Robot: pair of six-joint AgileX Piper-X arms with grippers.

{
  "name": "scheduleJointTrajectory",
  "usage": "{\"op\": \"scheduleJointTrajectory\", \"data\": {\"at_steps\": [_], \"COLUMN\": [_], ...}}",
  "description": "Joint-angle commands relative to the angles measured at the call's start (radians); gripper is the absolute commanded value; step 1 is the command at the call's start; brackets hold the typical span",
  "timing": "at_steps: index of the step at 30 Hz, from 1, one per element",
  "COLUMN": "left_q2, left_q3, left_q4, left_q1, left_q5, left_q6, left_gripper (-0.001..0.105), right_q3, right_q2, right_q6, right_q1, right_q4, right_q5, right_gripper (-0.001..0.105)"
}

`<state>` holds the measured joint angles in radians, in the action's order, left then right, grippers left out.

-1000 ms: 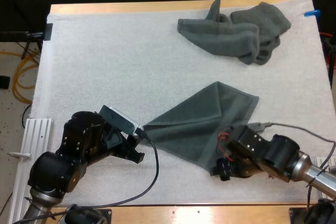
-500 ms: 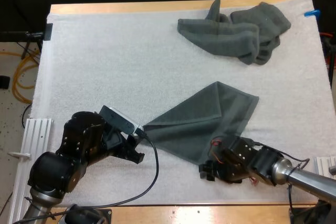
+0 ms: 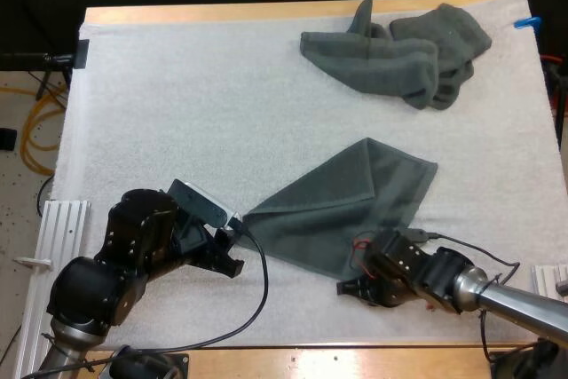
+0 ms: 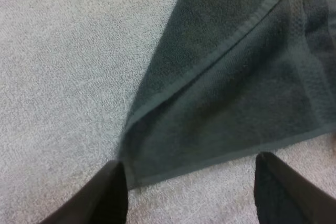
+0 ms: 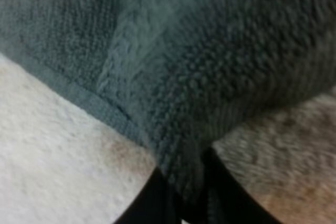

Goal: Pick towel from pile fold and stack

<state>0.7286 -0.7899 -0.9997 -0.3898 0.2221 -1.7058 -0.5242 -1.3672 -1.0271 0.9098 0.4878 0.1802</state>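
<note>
The towel (image 3: 342, 215) lies partly folded on the mat (image 3: 177, 113), well apart from the pile (image 3: 399, 46) at the far side. From the high view, both pincers' fingertips are hard to make out under their arms. The wrist views are clearer. The left pincer (image 4: 190, 163) has its fingers apart, held high above the table. The right pincer (image 5: 184, 195) is clamped on the towel's near edge, with cloth bunched between its fingers.

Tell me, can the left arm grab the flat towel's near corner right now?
Not yet: the left jaws stand open but high above the table, and must first come down to the flat towel.
</note>
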Motion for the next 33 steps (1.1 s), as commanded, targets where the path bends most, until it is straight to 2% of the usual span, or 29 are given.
{"op": "scheduleJointTrajectory", "data": {"at_steps": [1, 5, 8, 10, 12, 15, 16, 17, 19, 20, 22, 26, 33], "left_q2": [-0.002, -0.002, 0.0, 0.043, 0.106, 0.176, 0.201, 0.252, 0.302, 0.336, 0.379, 0.483, 0.627], "left_q3": [-0.004, -0.004, -0.004, -0.004, -0.004, -0.002, 0.001, 0.015, 0.032, 0.049, 0.073, 0.097, 0.097], "left_q4": [-0.004, -0.002, -0.001, -0.005, -0.006, -0.025, -0.032, -0.041, -0.034, -0.018, 0.026, 0.14, 0.253], "left_q1": [-0.003, -0.003, -0.003, -0.003, -0.006, -0.054, -0.078, -0.156, -0.22, -0.259, -0.302, -0.347, -0.355], "left_q5": [-0.001, -0.001, 0.021, 0.138, 0.189, 0.192, 0.188, 0.135, 0.056, -0.002, -0.061, -0.081, -0.086], "left_q6": [0.004, 0.004, 0.004, 0.002, -0.016, -0.017, -0.017, -0.021, -0.051, -0.094, -0.166, -0.247, -0.248], "left_gripper": [0.052, 0.052, 0.052, 0.052, 0.052, 0.052, 0.052, 0.052, 0.052, 0.052, 0.052, 0.052, 0.052], "right_q3": [0.006, 0.006, 0.006, 0.006, 0.006, 0.006, 0.006, 0.006, 0.006, 0.006, 0.006, 0.006, 0.006], "right_q2": [0.019, 0.126, 0.202, 0.28, 0.302, 0.303, 0.303, 0.303, 0.303, 0.303, 0.303, 0.303, 0.303], "right_q6": [-0.053, -0.172, -0.224, -0.254, -0.257, -0.259, -0.263, -0.275, -0.28, -0.28, -0.28, -0.278, -0.278], "right_q1": [0.001, 0.001, 0.001, 0.001, 0.001, 0.001, 0.001, 0.001, 0.001, 0.001, 0.001, 0.001, 0.001], "right_q4": [0.106, 0.294, 0.401, 0.476, 0.478, 0.478, 0.478, 0.478, 0.478, 0.478, 0.478, 0.478, 0.478], "right_q5": [-0.043, -0.12, -0.174, -0.229, -0.248, -0.254, -0.254, -0.254, -0.254, -0.254, -0.254, -0.255, -0.255], "right_gripper": [0.0, 0.0, 0.0, 0.0, 0.0, 0.0, 0.0, 0.0, 0.0, 0.0, 0.0, 0.0, 0.0]}}
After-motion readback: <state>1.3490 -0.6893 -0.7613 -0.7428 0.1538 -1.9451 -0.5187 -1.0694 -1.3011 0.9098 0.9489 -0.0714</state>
